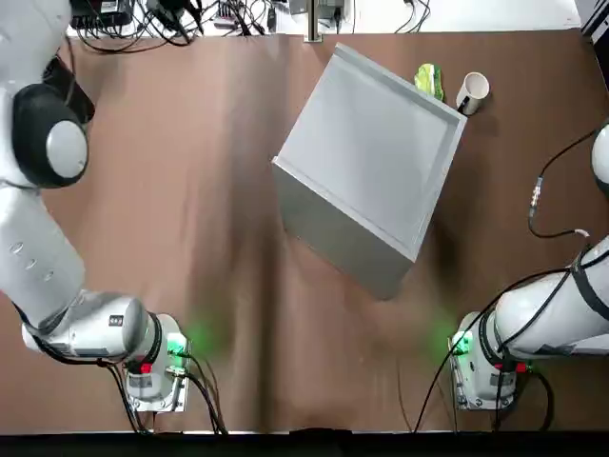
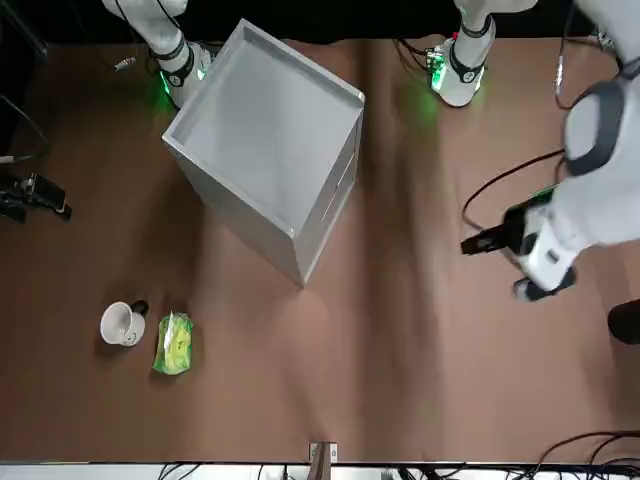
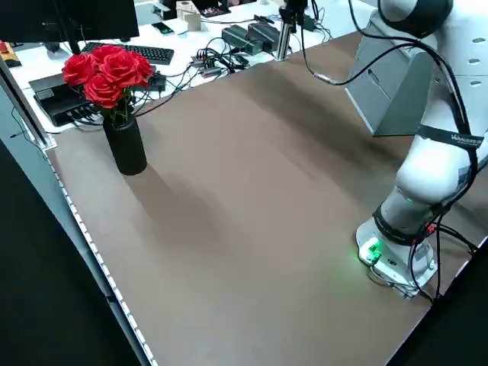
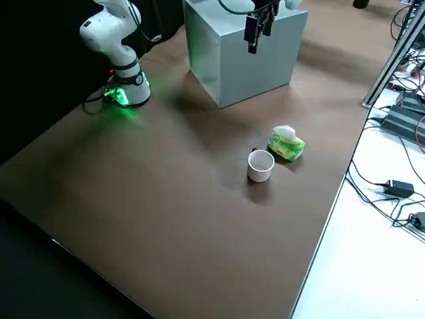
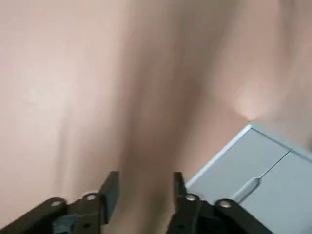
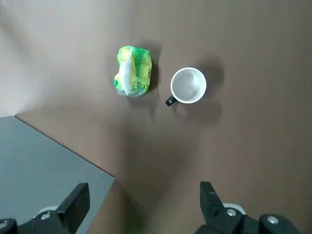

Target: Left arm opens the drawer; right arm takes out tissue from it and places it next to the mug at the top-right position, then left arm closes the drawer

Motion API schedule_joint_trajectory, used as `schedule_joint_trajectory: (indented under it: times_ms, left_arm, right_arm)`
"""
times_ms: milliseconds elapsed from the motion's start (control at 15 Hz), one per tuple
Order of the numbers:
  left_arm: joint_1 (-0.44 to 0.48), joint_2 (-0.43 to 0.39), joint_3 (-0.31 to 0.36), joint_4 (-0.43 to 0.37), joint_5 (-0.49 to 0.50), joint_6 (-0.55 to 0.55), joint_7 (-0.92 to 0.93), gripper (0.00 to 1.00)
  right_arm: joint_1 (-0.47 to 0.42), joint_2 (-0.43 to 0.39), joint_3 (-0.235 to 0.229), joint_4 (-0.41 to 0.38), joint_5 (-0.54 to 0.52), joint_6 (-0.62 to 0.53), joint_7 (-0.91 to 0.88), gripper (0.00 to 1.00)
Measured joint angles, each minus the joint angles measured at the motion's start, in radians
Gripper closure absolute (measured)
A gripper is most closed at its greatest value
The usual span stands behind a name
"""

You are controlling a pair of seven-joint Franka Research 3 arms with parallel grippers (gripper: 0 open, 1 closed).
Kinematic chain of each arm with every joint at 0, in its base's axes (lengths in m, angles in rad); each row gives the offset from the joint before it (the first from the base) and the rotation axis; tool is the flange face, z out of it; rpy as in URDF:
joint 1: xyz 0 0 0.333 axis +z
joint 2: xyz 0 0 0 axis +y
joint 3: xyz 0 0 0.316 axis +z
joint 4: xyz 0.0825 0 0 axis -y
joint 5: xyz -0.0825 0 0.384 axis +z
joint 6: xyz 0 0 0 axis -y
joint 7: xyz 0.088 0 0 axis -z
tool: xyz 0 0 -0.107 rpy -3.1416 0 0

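Tissue [image 4: 287, 145] lies just beside the mug [image 4: 259, 165] near the tabletop's far right corner; drawer [image 5: 269, 181] shut in the cabinet [image 1: 366, 171].
Left gripper [image 5: 144, 187] hovers off the cabinet's front, fingers parted, empty; right gripper [image 6: 144, 202], fingers spread wide, hangs above the table beside the cabinet.

White jointed left arm [image 1: 43, 219] with grey joint caps raised at the table's left side, its black two-finger gripper [image 5: 142, 187] held with 2 fingers parted, white jointed right arm [image 1: 557, 309] lifted, its black gripper [image 6: 144, 200] spread wide, pointed downward.
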State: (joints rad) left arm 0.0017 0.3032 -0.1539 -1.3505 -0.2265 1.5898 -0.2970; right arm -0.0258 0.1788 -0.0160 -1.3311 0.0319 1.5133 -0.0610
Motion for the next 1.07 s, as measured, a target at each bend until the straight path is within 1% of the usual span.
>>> schedule_joint_trajectory:
  times_ms: [133, 267, 333, 467, 533, 800, 1067]
  left_arm:
    - [0.026, -0.049, 0.002, 0.000, 0.028, -0.006, 0.061, 0.24]
    - [0.031, -0.096, 0.002, 0.000, 0.116, -0.006, 0.077, 0.07]
    - [0.029, -0.120, 0.000, 0.000, 0.167, -0.006, 0.078, 0.01]
    - [0.024, -0.166, -0.002, 0.000, 0.246, -0.007, 0.078, 0.01]
    - [0.024, -0.186, -0.002, -0.001, 0.262, -0.008, 0.078, 0.01]
    - [0.024, -0.228, -0.003, -0.032, 0.261, -0.030, 0.149, 0.01]
    - [0.031, -0.262, -0.003, -0.117, 0.230, -0.029, 0.180, 0.00]
  right_arm:
    - [0.000, -0.001, 0.000, -0.003, 0.000, 0.001, 0.000, 0.00]
    - [0.000, -0.001, 0.000, -0.004, 0.000, 0.001, 0.000, 0.00]
    - [0.000, -0.001, 0.000, -0.004, 0.000, 0.001, 0.000, 0.00]
    - [0.000, -0.001, 0.000, -0.005, 0.000, 0.001, 0.000, 0.00]
    - [0.000, -0.001, 0.000, -0.005, 0.000, 0.001, 0.000, 0.00]
    - [0.000, -0.001, 0.000, -0.006, 0.000, 0.001, 0.000, 0.00]
    - [0.000, -0.001, 0.000, -0.006, 0.000, 0.001, 0.000, 0.00]
